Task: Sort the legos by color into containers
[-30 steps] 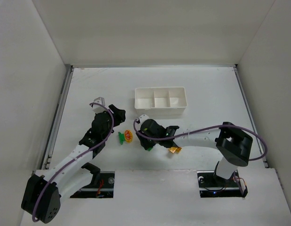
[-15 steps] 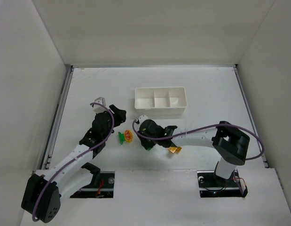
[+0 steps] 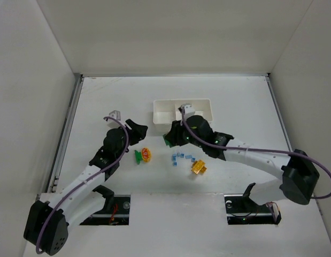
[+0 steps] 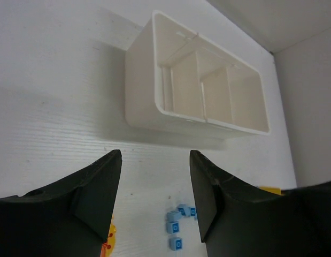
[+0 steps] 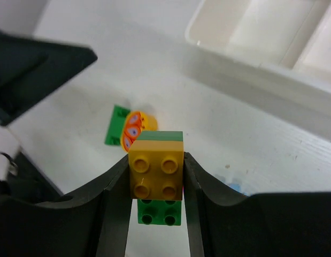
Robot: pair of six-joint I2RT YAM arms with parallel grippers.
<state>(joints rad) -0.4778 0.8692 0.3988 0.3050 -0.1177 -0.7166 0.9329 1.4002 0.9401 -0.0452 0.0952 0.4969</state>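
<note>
My right gripper (image 3: 170, 140) is shut on a stack of a yellow brick (image 5: 156, 170) and a green brick (image 5: 160, 212), held above the table just in front of the white three-compartment tray (image 3: 160, 119). The tray's rim shows at the top right of the right wrist view (image 5: 245, 63). My left gripper (image 3: 138, 130) is open and empty, and points toward the tray (image 4: 149, 91). Several tiny light blue bricks (image 3: 181, 157) lie on the table and also show in the left wrist view (image 4: 176, 227). A yellow-orange brick (image 3: 198, 167) lies to their right.
A green plate with an orange-yellow flower piece (image 3: 143, 156) lies between the arms and shows in the right wrist view (image 5: 130, 128). The small grey bracket (image 3: 112, 114) left of the tray is part of my left wrist. White walls enclose the table.
My right gripper has lifted off the table and moved up and forward toward the tray with the brick stack, uncovering the blue bricks. My left gripper has shifted slightly right.
</note>
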